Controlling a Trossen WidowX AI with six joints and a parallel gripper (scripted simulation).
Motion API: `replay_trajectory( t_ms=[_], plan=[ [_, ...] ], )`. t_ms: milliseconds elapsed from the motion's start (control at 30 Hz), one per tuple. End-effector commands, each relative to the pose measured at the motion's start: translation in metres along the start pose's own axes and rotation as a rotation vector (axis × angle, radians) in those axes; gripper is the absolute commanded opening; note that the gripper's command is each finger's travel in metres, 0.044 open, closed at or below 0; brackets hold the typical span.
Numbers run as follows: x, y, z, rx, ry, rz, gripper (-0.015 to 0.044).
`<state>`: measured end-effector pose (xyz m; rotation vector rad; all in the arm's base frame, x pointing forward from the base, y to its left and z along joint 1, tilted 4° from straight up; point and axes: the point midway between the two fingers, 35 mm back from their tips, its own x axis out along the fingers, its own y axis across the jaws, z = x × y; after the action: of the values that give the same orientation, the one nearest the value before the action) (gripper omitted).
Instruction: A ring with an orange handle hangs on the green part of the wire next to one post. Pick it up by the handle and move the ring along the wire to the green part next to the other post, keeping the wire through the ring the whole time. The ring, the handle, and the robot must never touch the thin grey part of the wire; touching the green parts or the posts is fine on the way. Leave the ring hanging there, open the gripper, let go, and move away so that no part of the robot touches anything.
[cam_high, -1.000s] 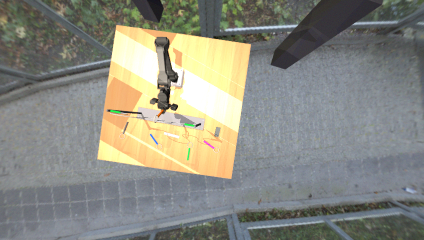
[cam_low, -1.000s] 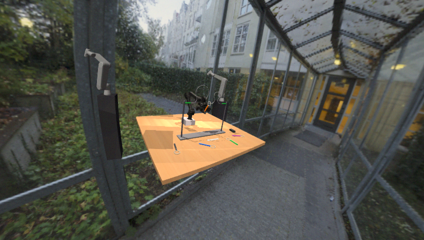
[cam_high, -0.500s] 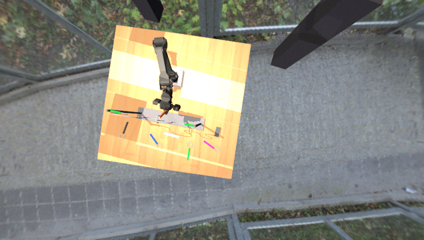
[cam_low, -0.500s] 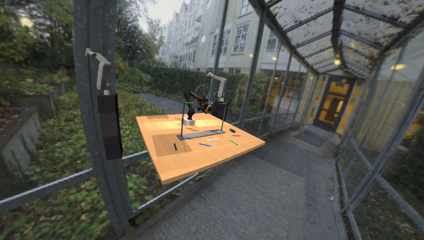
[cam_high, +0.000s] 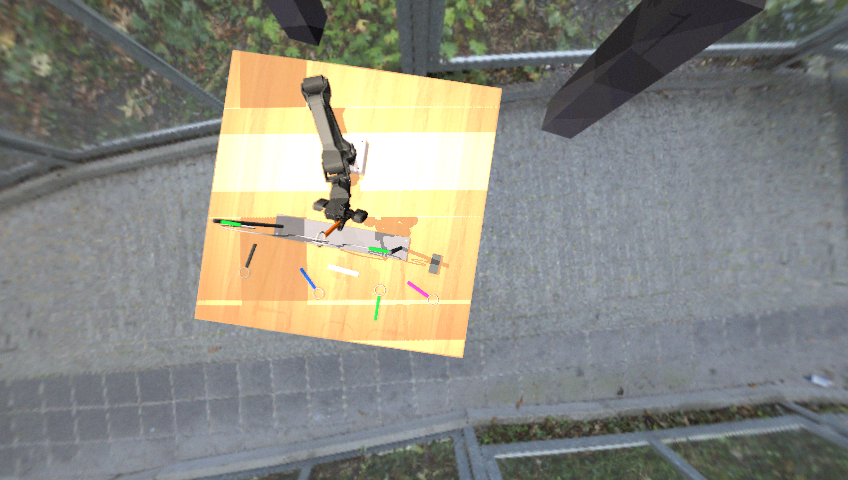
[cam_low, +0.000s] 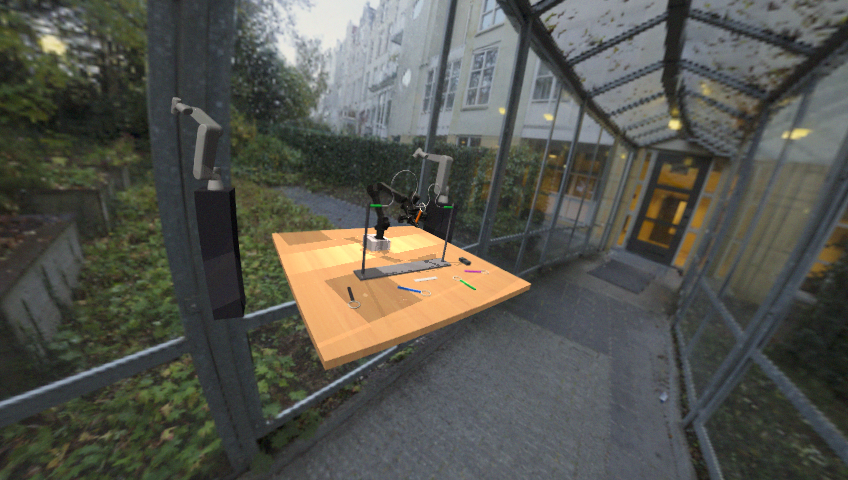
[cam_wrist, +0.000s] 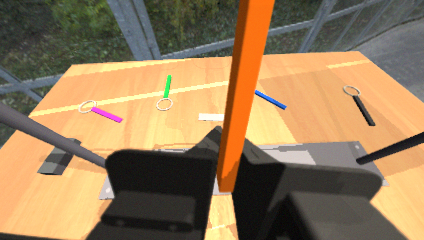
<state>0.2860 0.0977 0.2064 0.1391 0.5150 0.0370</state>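
Observation:
My gripper (cam_high: 340, 224) (cam_low: 415, 220) (cam_wrist: 223, 131) is shut on the orange handle (cam_high: 333, 228) (cam_low: 418, 216) (cam_wrist: 247, 60), which slants up from the fingers to its ring. The ring (cam_high: 317, 238) (cam_low: 421, 202) is around the wire's middle stretch, between the tall loop and the smaller hump in the exterior view. Any contact is too small to tell. The thin grey wire (cam_low: 404, 170) joins the green part (cam_high: 230, 223) (cam_low: 374, 205) at one post (cam_high: 255, 224) (cam_low: 364, 237) and the green part (cam_high: 378, 250) (cam_low: 448, 206) at the other post (cam_low: 446, 237). The ring is out of the wrist view.
A grey base plate (cam_high: 357, 233) (cam_low: 404, 269) carries the posts. Beyond it lie loose ringed sticks, black (cam_high: 250, 255), blue (cam_high: 308, 278), green (cam_high: 376, 308) and magenta (cam_high: 417, 289), plus a white bar (cam_high: 343, 270). A dark box (cam_high: 435, 263) (cam_wrist: 60, 157) lies beside the plate's end.

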Motion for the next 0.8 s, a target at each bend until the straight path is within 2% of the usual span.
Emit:
replay_trajectory(
  t_ms=[0, 767],
  plan=[
    [-0.002, 0.011, 0.005, 0.052, -0.003, 0.027, -0.0150],
    [-0.022, 0.083, 0.024, 0.477, 0.049, 0.271, -0.0150]
  ],
)
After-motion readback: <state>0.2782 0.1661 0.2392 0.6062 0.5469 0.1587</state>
